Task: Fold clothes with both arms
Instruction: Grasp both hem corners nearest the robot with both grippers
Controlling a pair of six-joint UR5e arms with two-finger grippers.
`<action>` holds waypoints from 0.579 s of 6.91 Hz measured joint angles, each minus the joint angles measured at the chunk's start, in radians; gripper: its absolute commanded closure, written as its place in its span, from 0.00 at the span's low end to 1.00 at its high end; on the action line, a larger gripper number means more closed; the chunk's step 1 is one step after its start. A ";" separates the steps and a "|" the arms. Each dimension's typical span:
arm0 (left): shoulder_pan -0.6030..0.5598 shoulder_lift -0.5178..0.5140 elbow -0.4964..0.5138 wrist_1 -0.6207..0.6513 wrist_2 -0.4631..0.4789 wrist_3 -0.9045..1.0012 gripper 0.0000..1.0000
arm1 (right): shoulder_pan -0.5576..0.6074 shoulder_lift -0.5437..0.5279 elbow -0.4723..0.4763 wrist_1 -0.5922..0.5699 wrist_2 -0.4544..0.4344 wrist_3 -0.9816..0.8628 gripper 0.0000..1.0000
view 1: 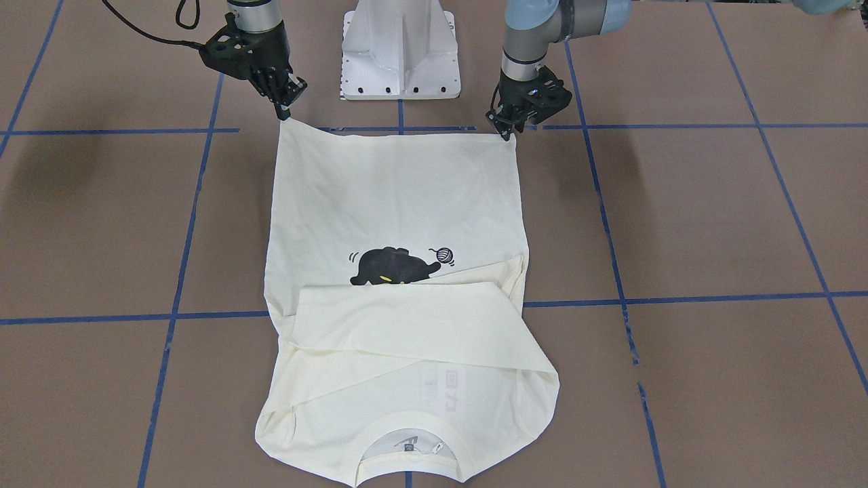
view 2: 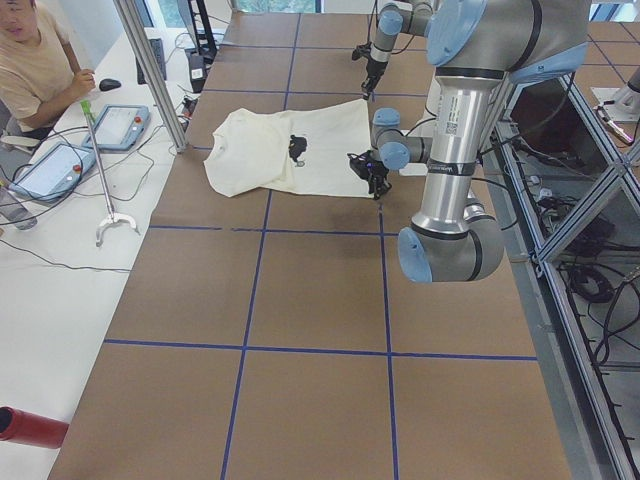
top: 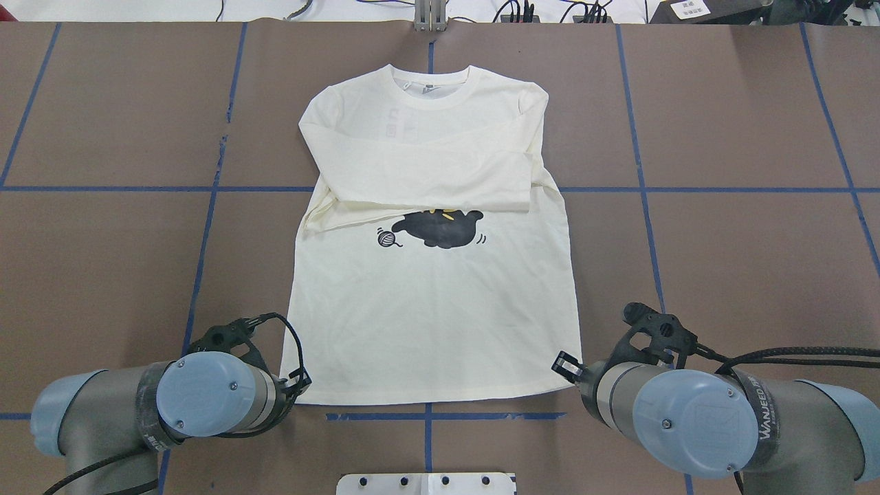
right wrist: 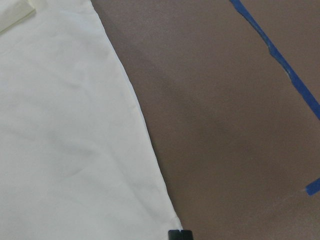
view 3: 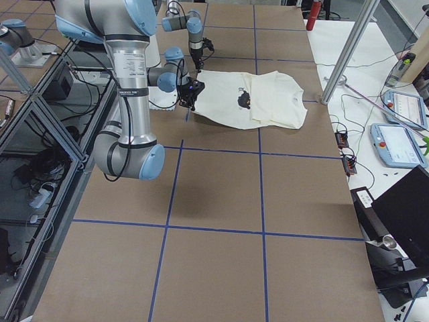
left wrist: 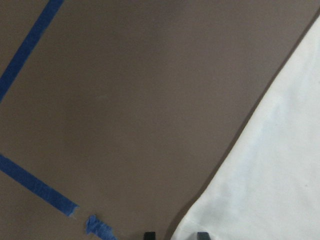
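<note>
Where blue tape lines (top: 213, 199) divide it into large squares, the brown table (top: 722, 261) carries the cream T-shirt (top: 433, 323), which lies flat at its middle, print side up. The collar points away from the robot and the hem lies nearest to it. The left arm (top: 103, 412) and the right arm (top: 756, 426) reach down at the hem's two ends, on either side of the white pedestal base (view 1: 400, 47).

Both long sleeves (view 1: 407, 325) are folded across the chest, one over the other, and cover the upper part of the print. The left gripper (view 1: 503, 129) sits at one hem corner. Its wrist view shows two fingertips (left wrist: 202, 235) apart, with the cloth's corner edge between them. The right gripper (view 1: 285, 112) touches the other hem corner. Only one dark tip (right wrist: 180, 234) shows in its wrist view, right at the cloth's corner, so it cannot be told whether those fingers are apart or together.

The black cat print (view 1: 393, 266) shows just below the folded sleeves, with a small ball of yarn (view 1: 444, 255) beside it.
</note>
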 measured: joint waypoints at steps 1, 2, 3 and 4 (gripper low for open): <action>0.000 0.002 0.001 -0.017 0.001 0.001 0.69 | 0.000 0.000 0.001 -0.004 -0.001 0.000 1.00; 0.001 0.004 0.004 -0.031 0.002 0.001 0.71 | 0.000 0.001 0.003 -0.005 -0.001 0.000 1.00; 0.001 0.006 0.008 -0.036 0.003 0.002 0.75 | 0.000 0.001 0.007 -0.006 -0.001 0.000 1.00; 0.001 0.006 0.012 -0.039 0.005 0.003 1.00 | 0.000 0.000 0.009 -0.006 -0.001 0.000 1.00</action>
